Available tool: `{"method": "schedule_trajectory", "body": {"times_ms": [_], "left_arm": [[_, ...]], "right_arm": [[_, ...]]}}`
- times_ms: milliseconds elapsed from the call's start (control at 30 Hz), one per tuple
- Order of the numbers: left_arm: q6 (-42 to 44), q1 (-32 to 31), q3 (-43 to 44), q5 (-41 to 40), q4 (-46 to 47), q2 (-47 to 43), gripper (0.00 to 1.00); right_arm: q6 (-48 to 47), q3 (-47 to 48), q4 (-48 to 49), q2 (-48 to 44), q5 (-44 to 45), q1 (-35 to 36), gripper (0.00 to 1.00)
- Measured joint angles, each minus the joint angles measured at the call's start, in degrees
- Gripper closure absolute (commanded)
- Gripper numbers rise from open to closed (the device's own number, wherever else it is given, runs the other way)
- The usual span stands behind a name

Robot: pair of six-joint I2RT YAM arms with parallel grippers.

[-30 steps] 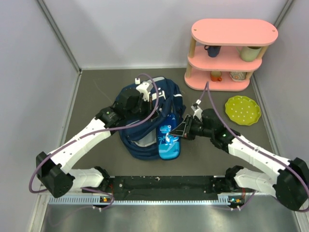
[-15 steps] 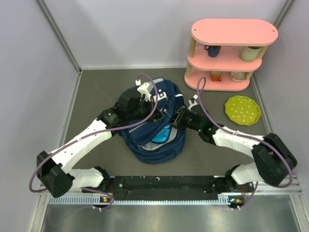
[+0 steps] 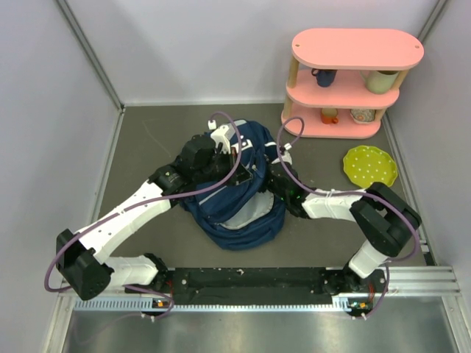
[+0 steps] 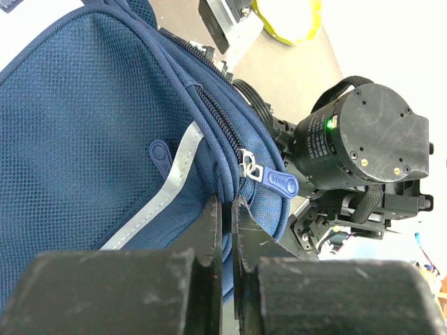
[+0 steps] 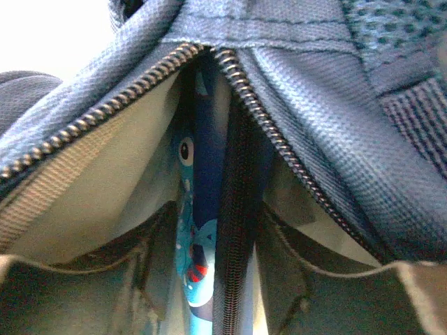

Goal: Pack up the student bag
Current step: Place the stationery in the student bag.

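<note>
Right gripper (image 5: 220,286) sits buried inside student bag (image 3: 246,220), pencil case (image 5: 192,251) half-hidden.

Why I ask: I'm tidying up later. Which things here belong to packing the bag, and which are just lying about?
For the job:
backpack
pencil case inside it
left gripper pinching the backpack's edge

Lying about:
pink shelf with cups
green plate
</note>
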Motion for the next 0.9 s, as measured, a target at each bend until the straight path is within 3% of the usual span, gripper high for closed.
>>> {"method": "schedule_trajectory", "body": {"times_ms": [167, 233, 533, 600, 633, 700, 733, 800, 900], "left_arm": [[0.2, 0.0, 0.0, -0.8, 0.0, 0.0, 1.0], [0.3, 0.0, 0.0, -0.9, 0.0, -0.3, 1.0], [0.7, 0.3, 0.0, -1.0, -0.1, -0.4, 0.98], [1.2, 0.3, 0.0, -1.0, -0.3, -0.4, 0.67], [1.5, 0.4, 0.0, -1.0, -0.5, -0.4, 0.4], [2.1, 0.4, -0.1, -0.9, -0.2, -0.4, 0.26], [2.4, 0.4, -0.3, -1.0, 0.0, -0.6, 0.14], [3.0, 0.5, -1.4, -1.2, 1.0, -1.5, 0.04], [3.1, 0.8, -4.8, -3.6, 1.3, -5.3, 0.01]], "right_arm": [[-2.5, -1.8, -3.3, -3.1, 2.4, 0.6, 0.11], [-4.5, -3.7, -6.2, -7.2, 3.1, 0.7, 0.06], [-10.8, -6.8, -20.5, -22.9, 5.5, 0.7, 0.04], [-11.5, -8.2, -23.1, -27.1, 6.1, 0.9, 0.04], [-11.5, -9.3, -24.9, -30.3, 6.7, 1.0, 0.04], [-11.6, -11.6, -29.3, -37.9, 8.9, 1.2, 0.04], [-11.7, -12.6, -32.0, -41.8, 10.3, 1.2, 0.05], [-12.0, -14.4, -36.9, -49.6, 13.2, 1.2, 0.05], [-13.1, -15.4, -42.4, -58.4, 16.4, 1.2, 0.05]]}}
